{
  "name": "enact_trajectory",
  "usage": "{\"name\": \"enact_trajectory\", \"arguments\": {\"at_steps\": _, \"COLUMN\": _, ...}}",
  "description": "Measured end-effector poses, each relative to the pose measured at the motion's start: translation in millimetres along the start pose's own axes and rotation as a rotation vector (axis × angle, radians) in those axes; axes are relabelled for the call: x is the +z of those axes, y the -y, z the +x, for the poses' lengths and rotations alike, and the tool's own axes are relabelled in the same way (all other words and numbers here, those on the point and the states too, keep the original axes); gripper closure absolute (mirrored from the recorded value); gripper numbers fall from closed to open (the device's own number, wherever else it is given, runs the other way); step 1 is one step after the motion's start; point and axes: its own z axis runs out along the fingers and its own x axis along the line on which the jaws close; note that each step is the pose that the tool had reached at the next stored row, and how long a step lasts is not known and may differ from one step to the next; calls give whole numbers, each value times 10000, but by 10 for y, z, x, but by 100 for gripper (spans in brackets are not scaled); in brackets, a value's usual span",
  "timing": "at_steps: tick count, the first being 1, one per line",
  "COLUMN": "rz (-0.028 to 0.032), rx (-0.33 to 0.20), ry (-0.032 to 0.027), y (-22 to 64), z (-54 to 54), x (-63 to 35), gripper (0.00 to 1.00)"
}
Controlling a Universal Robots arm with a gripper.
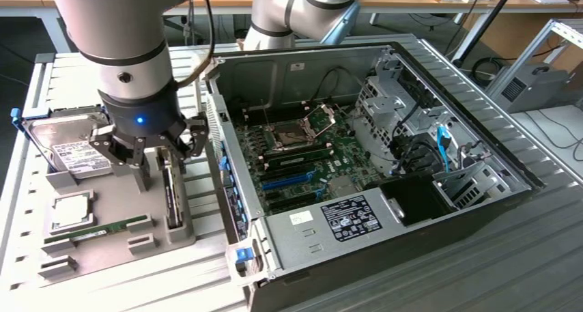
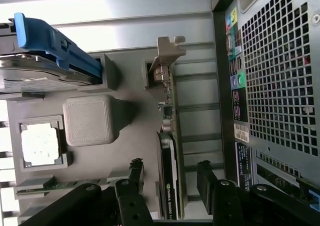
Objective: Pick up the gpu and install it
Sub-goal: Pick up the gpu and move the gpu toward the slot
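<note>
I have the end effector with its fingers spread either side of the upright green expansion card with a silver bracket, a clear gap on each flank. On one side the perforated rear wall of the black computer case stands near, leaving a narrow lane. On the other a grey square block crowds in, with the silver hard drive in a blue carrier beyond it.

Card: my slim green gpu card has a smooth board, a smooth black block and a shiny metal end.
Holder: the grey plastic tray looks matt to me.
Drive: I see a shiny silver metal hard drive with a white paper label.
Case: the grey metal computer box looks dull and smooth.
</note>
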Motion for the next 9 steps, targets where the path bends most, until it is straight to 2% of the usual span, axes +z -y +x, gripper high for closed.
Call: {"name": "enact_trajectory", "arguments": {"at_steps": 9, "rz": 1, "rx": 1, "ry": -28, "y": 6, "z": 2, "x": 136, "gripper": 44}}
